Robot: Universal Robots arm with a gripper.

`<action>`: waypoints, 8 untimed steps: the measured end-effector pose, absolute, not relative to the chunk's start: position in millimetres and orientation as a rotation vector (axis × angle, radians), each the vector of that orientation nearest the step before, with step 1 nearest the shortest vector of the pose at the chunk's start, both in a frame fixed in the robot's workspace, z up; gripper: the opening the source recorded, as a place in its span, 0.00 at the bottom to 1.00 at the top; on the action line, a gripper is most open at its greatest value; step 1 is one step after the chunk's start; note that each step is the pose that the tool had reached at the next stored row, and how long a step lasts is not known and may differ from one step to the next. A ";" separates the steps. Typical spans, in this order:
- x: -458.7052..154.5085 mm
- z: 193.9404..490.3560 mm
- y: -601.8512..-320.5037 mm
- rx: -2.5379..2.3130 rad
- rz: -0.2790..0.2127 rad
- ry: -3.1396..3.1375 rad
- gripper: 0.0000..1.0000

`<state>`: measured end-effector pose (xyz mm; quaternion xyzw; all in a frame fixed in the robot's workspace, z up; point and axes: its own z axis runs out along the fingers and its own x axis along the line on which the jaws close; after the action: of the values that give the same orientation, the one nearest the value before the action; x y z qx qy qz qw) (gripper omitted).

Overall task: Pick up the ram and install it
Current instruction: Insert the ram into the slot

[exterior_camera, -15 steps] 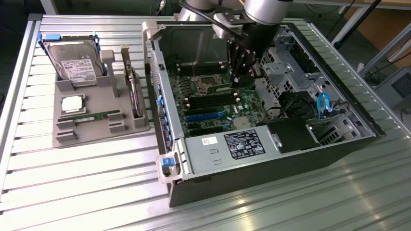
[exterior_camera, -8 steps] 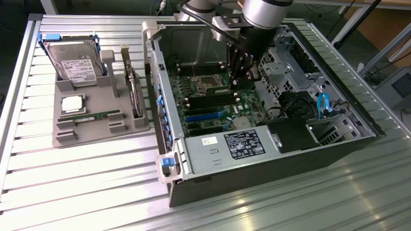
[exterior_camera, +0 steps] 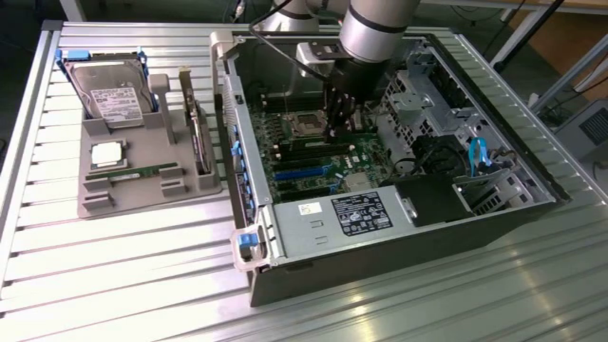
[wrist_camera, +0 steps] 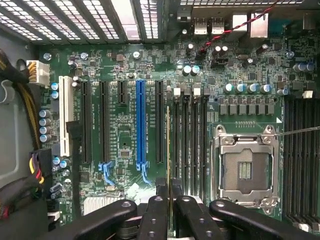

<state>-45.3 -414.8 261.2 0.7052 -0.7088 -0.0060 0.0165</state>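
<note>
The gripper [wrist_camera: 169, 194] was clamped on the ram [wrist_camera: 168, 145] by its top edge, near the slots [wrist_camera: 186, 140]. Judged light, stiff, fragile.

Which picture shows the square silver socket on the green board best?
The wrist view: the socket faces the camera, whole, its metal frame plain. In the exterior view the socket shows at a slant, with the gripper right beside it.

Bench [exterior_camera: 114, 285]: ribbed bare metal, smooth, glossy. Computer case [exterior_camera: 249, 78]: grey sheet metal, matt; tray [exterior_camera: 100, 203]: grey matt plastic. Claw [wrist_camera: 169, 190]: black, smooth, faintly glossy; ram [wrist_camera: 168, 135]: green circuit board.
</note>
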 end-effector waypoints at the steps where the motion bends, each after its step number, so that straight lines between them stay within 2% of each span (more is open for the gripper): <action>1: -46.6 257.5 -413.6 2.192 -0.018 -2.204 0.13; 8: -52.5 240.3 -407.0 2.193 -0.019 -2.204 0.13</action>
<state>-52.5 -407.0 240.3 0.7052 -0.7088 -0.0060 0.0165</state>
